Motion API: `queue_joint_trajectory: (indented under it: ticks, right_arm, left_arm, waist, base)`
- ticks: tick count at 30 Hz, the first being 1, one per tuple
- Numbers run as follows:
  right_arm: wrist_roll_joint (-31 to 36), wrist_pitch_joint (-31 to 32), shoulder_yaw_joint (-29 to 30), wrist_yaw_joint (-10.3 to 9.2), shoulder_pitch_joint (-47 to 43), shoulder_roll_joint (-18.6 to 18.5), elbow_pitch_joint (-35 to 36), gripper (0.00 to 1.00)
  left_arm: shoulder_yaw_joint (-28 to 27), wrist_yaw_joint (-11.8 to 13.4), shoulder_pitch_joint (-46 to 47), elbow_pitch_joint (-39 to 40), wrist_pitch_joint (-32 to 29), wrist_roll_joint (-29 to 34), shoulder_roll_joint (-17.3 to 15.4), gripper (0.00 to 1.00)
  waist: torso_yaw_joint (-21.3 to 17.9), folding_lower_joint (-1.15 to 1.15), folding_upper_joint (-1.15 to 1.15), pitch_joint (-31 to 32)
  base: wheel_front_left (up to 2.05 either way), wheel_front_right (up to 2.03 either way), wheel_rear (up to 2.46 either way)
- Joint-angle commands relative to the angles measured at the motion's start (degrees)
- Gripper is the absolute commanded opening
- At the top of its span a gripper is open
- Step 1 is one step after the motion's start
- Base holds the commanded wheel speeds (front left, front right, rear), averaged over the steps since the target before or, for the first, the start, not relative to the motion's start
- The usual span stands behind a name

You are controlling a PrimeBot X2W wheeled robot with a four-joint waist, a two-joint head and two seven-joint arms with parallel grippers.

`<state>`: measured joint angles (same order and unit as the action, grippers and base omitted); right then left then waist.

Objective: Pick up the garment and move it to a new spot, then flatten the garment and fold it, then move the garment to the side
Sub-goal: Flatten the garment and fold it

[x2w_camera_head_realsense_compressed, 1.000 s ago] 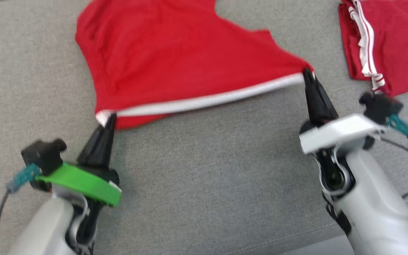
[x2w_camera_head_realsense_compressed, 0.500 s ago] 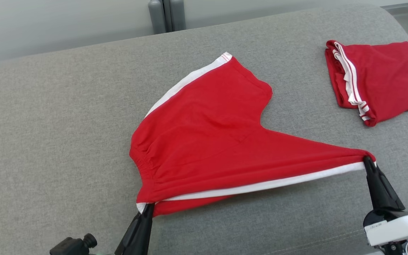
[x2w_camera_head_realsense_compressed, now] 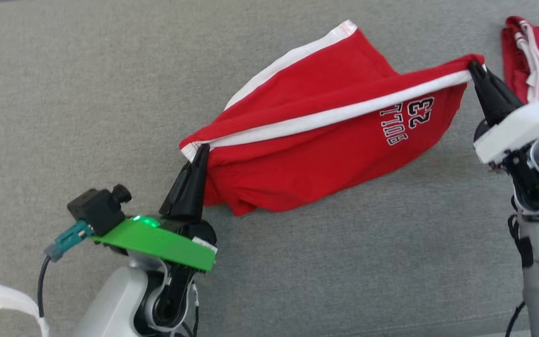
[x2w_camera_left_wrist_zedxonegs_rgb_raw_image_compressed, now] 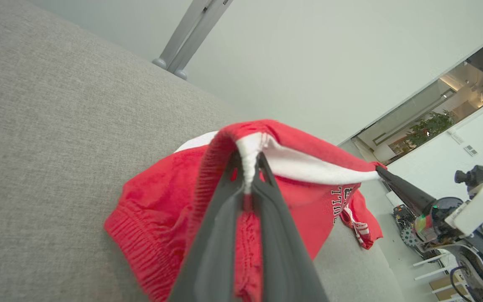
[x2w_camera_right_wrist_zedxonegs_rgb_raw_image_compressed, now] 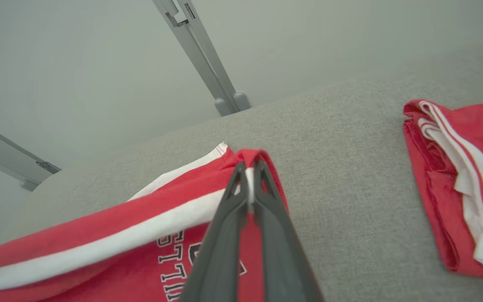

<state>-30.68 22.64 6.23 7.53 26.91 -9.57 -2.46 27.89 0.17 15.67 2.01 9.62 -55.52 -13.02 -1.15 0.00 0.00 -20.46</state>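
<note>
The garment [x2w_camera_head_realsense_compressed: 316,140] is a pair of red shorts with a white side stripe and a black, white-outlined "23" print, held up off the grey cushion and stretched along its striped edge. My left gripper [x2w_camera_head_realsense_compressed: 201,149] is shut on the garment's waistband corner [x2w_camera_left_wrist_zedxonegs_rgb_raw_image_compressed: 249,151] at the lower left. My right gripper [x2w_camera_head_realsense_compressed: 473,65] is shut on the hem corner [x2w_camera_right_wrist_zedxonegs_rgb_raw_image_compressed: 247,170] at the upper right. The cloth hangs in a fold under the taut stripe, and its far leg [x2w_camera_head_realsense_compressed: 297,51] still lies on the cushion.
A second red garment [x2w_camera_head_realsense_compressed: 531,61], folded, lies on the grey cushion [x2w_camera_head_realsense_compressed: 110,117] just right of my right gripper, also seen as a folded pile [x2w_camera_right_wrist_zedxonegs_rgb_raw_image_compressed: 459,176]. A grey wall post [x2w_camera_right_wrist_zedxonegs_rgb_raw_image_compressed: 207,58] stands behind the cushion. Bare cushion lies to the left and front.
Both grippers have lifted the striped edge off the cushion and carried it away from me, folding the garment over itself so the printed side now shows. The head camera has shifted too.
</note>
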Motion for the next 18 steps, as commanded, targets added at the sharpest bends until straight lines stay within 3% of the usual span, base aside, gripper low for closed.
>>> queue_joint_trajectory:
  ticks: [1,8,18]
  right_arm:
    - [0.80,1.32,0.27,-0.09,3.26,0.03,-2.07,0.00]
    - [7.08,7.23,0.68,-0.08,15.20,-0.76,-14.04,0.00]
    - [12.31,8.73,0.46,-0.08,23.13,-1.59,-23.02,0.00]
  left_arm:
    - [0.05,-0.53,2.43,-1.24,-0.17,-0.42,0.86,0.00]
    - [1.88,-2.39,8.47,-8.44,-1.49,-1.01,4.48,0.00]
    - [3.03,-3.65,12.62,-13.84,-1.85,-2.84,7.66,0.00]
  waist:
    - [7.82,0.00,0.00,-7.80]
    - [11.84,0.00,0.00,-8.69]
    - [14.47,0.00,0.00,-8.53]
  base:
    - [0.00,0.00,0.00]
    - [0.00,0.00,0.00]
    - [0.00,0.00,0.00]
